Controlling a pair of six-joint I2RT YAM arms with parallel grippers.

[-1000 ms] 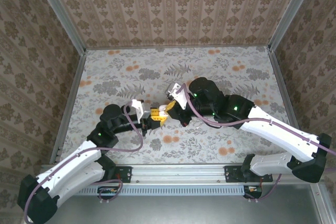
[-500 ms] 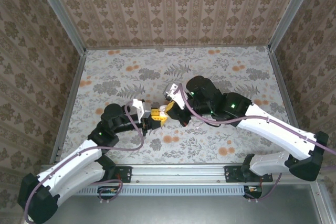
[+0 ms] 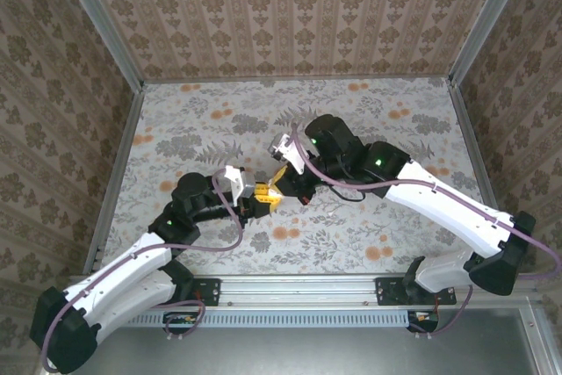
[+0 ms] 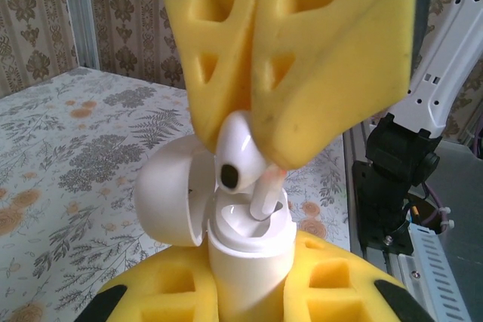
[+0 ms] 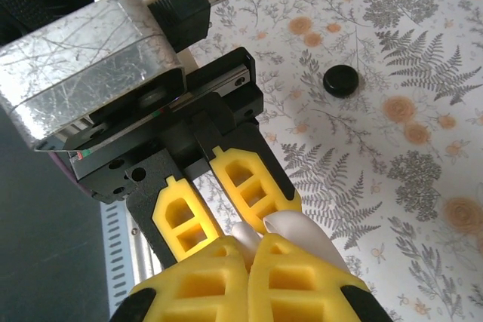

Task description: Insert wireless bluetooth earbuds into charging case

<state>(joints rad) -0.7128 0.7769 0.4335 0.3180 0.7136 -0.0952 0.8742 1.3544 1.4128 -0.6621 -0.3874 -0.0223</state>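
My left gripper (image 4: pixel 249 280) is shut on the white charging case (image 4: pixel 249 258), holding it upright with its round lid (image 4: pixel 170 201) swung open to the left. From above, my right gripper (image 4: pixel 256 137) is shut on a white earbud (image 4: pixel 240 152) with a dark opening. The earbud's stem reaches down into the case's right-hand well. In the right wrist view the earbud (image 5: pixel 243 233) peeks out between my closed yellow fingers (image 5: pixel 189 284), with the case lid (image 5: pixel 302 235) beside it. Both grippers meet at the middle of the table (image 3: pixel 268 191).
A small black round object (image 5: pixel 339 81) lies on the flowered tabletop beyond the grippers. Patterned walls with metal corner posts (image 3: pixel 101 19) close in the table on three sides. A metal rail (image 3: pixel 307 287) runs along the near edge.
My right arm has shifted slightly left and its gripper has tilted over the case. The left arm has hardly moved. Both grips are the same.
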